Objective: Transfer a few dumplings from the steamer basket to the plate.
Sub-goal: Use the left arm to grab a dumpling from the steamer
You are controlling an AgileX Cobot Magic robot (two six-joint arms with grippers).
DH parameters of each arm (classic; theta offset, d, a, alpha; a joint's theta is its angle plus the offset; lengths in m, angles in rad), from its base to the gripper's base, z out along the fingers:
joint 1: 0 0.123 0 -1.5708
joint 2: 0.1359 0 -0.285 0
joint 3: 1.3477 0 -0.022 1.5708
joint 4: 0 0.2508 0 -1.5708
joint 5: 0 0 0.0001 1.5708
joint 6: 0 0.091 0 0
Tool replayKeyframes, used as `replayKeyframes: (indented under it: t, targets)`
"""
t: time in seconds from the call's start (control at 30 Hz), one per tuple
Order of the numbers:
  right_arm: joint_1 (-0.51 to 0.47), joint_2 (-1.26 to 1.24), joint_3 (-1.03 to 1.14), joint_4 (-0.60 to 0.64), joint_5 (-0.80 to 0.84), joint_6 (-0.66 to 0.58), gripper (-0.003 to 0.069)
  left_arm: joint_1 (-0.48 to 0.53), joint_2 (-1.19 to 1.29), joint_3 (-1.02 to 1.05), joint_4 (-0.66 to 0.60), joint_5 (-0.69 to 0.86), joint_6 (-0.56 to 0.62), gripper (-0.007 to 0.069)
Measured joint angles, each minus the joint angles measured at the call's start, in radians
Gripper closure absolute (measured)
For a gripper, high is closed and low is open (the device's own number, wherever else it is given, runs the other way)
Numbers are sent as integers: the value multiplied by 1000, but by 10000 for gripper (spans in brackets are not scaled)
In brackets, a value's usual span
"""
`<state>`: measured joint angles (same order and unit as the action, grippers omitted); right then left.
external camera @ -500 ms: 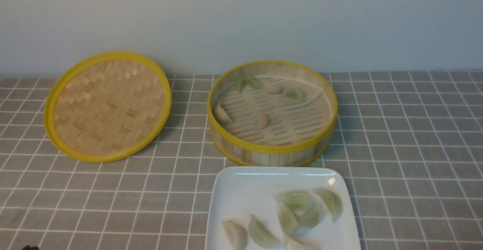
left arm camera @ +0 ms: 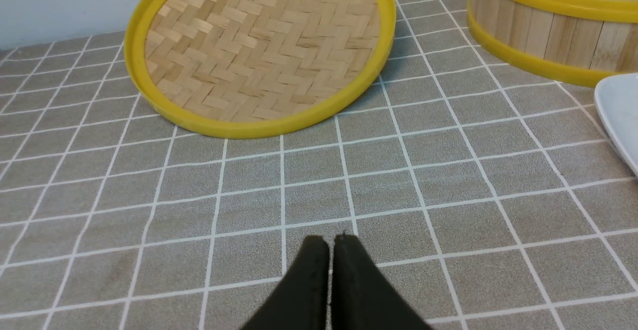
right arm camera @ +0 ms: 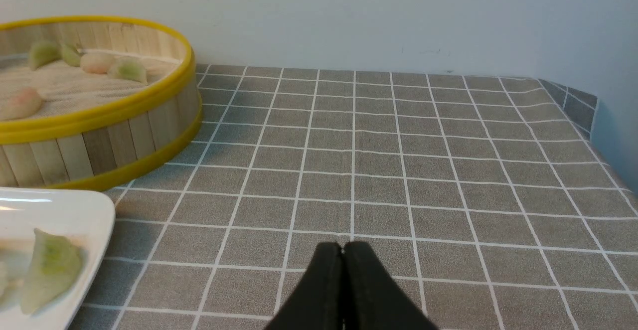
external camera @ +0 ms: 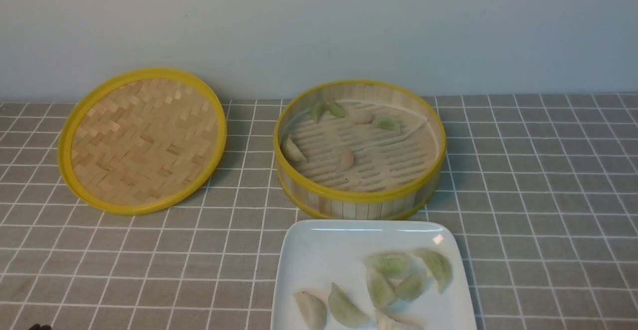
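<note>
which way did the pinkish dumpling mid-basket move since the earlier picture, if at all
No move: the pinkish dumpling lies on the same floor slats of the steamer basket.

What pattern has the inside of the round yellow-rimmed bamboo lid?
The round bamboo lid has a tan herringbone weave, clearest in the left wrist view.

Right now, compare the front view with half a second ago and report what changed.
Nothing visibly changed. The pinkish-orange crescent dumpling lies in the round bamboo steamer basket as before, the green-tinted dumplings sit on the glossy white square plate, and the woven yellow-rimmed lid is where it was.
</note>
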<state>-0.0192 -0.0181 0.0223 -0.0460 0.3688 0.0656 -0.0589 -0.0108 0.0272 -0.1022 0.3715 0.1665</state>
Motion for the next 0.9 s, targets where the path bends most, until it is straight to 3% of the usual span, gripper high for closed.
replayKeyframes:
  t: [0.63, 0.8, 0.9]
  targets:
    - [0, 0, 0, 0, 0, 0, 672, 0, 0, 0, -11, -15, -10, 629]
    - [0, 0, 0, 0, 0, 0, 672, 0, 0, 0, -168, -132, -73, 629]
    - [0, 0, 0, 0, 0, 0, 672, 0, 0, 1, -371, -237, -132, 629]
